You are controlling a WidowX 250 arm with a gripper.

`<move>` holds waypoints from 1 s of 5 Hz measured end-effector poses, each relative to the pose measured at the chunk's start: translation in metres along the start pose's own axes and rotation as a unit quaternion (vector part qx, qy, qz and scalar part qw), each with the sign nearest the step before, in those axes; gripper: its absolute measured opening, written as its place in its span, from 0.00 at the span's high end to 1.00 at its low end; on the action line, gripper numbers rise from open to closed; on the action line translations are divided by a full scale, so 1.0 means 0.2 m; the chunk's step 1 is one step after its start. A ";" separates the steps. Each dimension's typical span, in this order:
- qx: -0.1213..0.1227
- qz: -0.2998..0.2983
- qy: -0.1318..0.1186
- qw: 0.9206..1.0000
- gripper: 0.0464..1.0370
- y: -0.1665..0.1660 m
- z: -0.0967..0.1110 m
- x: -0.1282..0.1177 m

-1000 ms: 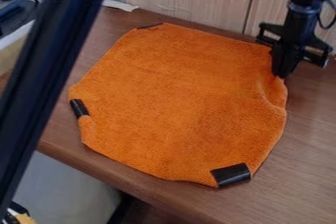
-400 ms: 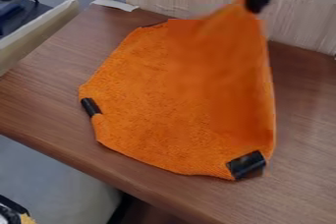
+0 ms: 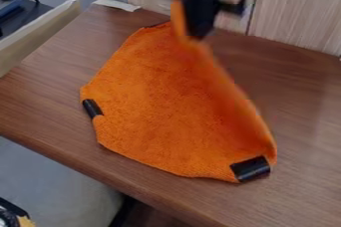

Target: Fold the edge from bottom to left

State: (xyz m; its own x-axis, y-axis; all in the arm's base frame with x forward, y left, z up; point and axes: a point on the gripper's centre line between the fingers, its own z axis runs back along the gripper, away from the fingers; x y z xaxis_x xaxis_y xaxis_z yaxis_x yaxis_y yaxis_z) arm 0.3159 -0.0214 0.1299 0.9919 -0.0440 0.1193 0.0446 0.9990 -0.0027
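Clamping a raised, curving edge of fuzzy orange cloth (image 3: 153, 96), black gripper (image 3: 197, 34) over wood-grain table (image 3: 303, 106), smooth black strips (image 3: 252, 169) on the cloth's corners

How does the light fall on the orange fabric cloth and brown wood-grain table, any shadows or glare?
Camera view: soft light overall; the orange fabric cloth darkens toward its raised right side; the brown wood-grain table looks darker behind it, with a faint pale sheen at right.
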 end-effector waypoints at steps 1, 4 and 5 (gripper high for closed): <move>-0.004 0.003 0.025 1.000 0.99 0.02 -0.10 -0.10; 0.008 -0.001 0.032 0.999 0.99 0.09 -0.39 -0.21; 0.008 0.002 0.034 0.999 0.97 0.11 -0.42 -0.22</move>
State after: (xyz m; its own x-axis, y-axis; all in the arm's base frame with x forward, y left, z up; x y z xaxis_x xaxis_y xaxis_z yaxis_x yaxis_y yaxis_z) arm 0.2834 0.0010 0.0404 0.9979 -0.0392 0.0517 0.0386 0.9992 0.0134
